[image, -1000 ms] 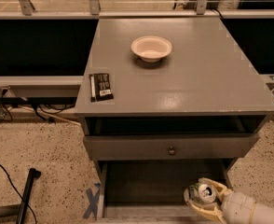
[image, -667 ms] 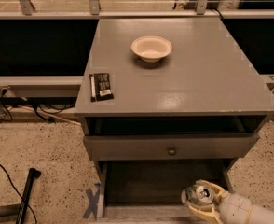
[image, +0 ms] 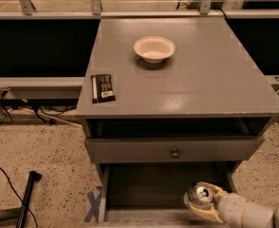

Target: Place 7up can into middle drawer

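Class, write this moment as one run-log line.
gripper: shut on 7up can | position: front-right of open middle drawer | can: not yet released

I have one view only: it looks from high in front of the table [image: 201, 80], tilted down and facing toward the far edge, so the whole grey top shows with all four corners. It stands at a middle range, and it takes in the floor past the left and right edges and the open middle drawer [image: 149, 184] below the front edge. My gripper [image: 201, 201] comes in at the lower right, below the front right corner, closed around the 7up can [image: 202, 193].
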Controlling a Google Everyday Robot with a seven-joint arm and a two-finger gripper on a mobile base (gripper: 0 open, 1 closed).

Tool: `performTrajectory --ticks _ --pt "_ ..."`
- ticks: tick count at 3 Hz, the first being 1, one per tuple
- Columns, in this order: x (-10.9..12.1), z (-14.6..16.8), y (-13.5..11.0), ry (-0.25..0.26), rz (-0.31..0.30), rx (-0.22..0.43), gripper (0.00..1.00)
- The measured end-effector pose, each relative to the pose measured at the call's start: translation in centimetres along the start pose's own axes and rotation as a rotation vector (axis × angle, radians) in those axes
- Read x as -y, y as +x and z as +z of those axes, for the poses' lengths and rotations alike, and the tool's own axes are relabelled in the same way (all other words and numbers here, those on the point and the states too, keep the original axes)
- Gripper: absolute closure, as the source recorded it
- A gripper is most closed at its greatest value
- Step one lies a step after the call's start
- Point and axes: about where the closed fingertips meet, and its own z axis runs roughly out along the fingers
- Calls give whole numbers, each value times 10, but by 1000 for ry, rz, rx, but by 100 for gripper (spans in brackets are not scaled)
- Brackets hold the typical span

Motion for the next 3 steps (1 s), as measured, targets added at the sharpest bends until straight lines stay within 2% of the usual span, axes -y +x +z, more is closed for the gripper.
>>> performTrajectory --ticks 1,2,3 --pt "19 33 52 2 -13 -57 100" --pt "24 47 68 -14 -28 -98 100" --pt "28 64 72 -45 -43 -119 74"
